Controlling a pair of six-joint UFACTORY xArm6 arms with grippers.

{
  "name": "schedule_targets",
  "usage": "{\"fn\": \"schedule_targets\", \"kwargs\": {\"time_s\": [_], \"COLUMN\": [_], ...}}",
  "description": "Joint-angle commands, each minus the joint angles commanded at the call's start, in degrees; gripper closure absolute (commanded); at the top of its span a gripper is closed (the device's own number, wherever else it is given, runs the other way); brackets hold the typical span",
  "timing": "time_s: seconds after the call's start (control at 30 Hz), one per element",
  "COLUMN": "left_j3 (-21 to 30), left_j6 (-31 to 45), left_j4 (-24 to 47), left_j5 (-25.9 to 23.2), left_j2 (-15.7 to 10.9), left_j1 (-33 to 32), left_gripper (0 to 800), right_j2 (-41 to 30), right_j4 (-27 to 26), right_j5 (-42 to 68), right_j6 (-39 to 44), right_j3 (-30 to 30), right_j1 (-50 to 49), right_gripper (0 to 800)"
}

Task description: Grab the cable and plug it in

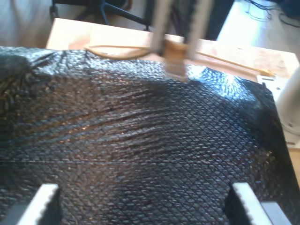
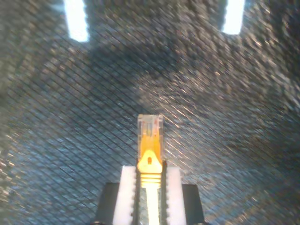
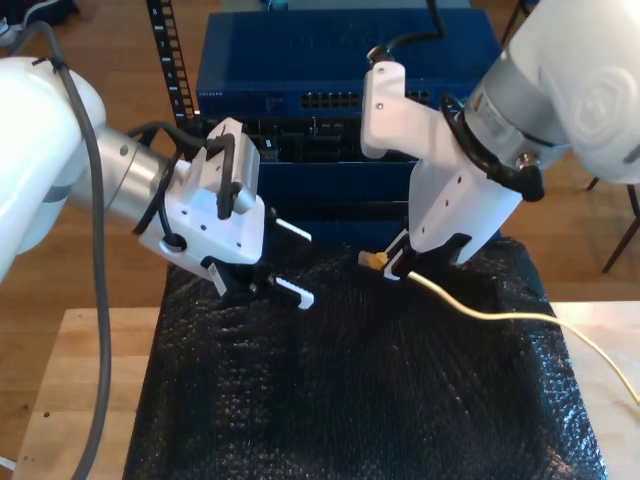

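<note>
Below you lies a black, diamond-textured bubble sheet that covers most of a pale wooden desk; in the exterior view bare wood shows along that view's left and right edges. Behind the sheet stands a blue rack unit with a row of ports facing you, and a wood floor runs past on either side.

Your second pincer is clamped on the cable, gripping it just behind the clear plug, which sticks out past the white fingers and hangs over the sheet. In the exterior view the plug points toward that view's left, short of the rack, and the yellow line trails off to that view's right, over the sheet's edge onto the wood.

Your first pincer stands wide open with nothing between its fingers, above the sheet toward the exterior view's left. A clear stretch of sheet separates the two pincers.

From the first wrist view you get the far edge of the sheet, the wood beyond it, and the other arm's fingers blurred with the yellow line looping across the desk. The second wrist view gives you the plug's gold contacts up close.
</note>
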Motion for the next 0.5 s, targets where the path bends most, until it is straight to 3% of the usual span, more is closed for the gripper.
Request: {"fn": "schedule_targets", "kwargs": {"time_s": [0.1, 0.5], "left_j3": [-0.53, -0.97], "left_j6": [-0.09, 0.26], "left_j4": [-0.53, -2.02], "left_j5": [0.0, 0.18], "left_j2": [0.0, -0.53], "left_j1": [-1.32, -3.69], "left_gripper": [0, 0], "right_j2": [0.09, 0.09], "right_j4": [2.99, 6.33], "right_j5": [1.41, 3.69], "right_j6": [-0.7, -3.52], "right_j3": [-0.09, -1.14], "right_j1": [-2.99, -5.1], "right_gripper": [794, 794]}}
